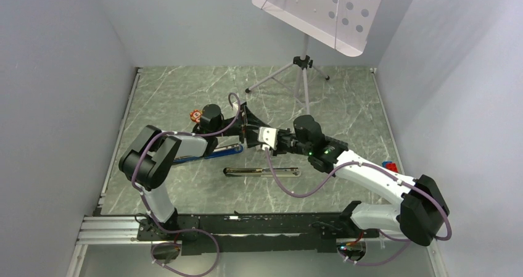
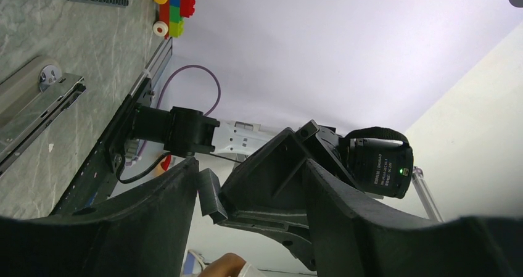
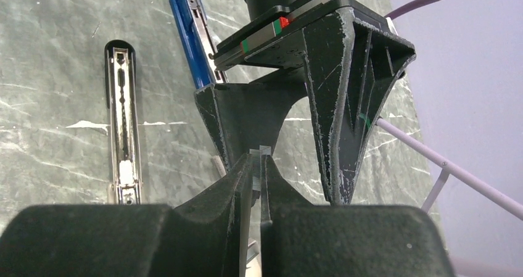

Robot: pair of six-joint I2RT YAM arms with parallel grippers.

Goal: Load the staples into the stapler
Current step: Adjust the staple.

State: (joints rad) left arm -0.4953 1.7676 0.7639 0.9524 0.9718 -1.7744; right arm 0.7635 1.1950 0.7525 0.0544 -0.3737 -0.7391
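Right gripper (image 3: pixel 258 166), nearest your lens, is pinched on the staples (image 3: pixel 259 152) in mid-air between the parted fingers of the left gripper (image 3: pixel 284 178), so you appear mid-handover; next, secure them squarely, then carry to the open stapler (image 3: pixel 121 123).

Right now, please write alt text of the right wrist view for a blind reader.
The right fingers pinch a small silver strip of staples close to the open left fingers. Behind them, on the marble table, lie a silver stapler opened flat and a blue stapler.
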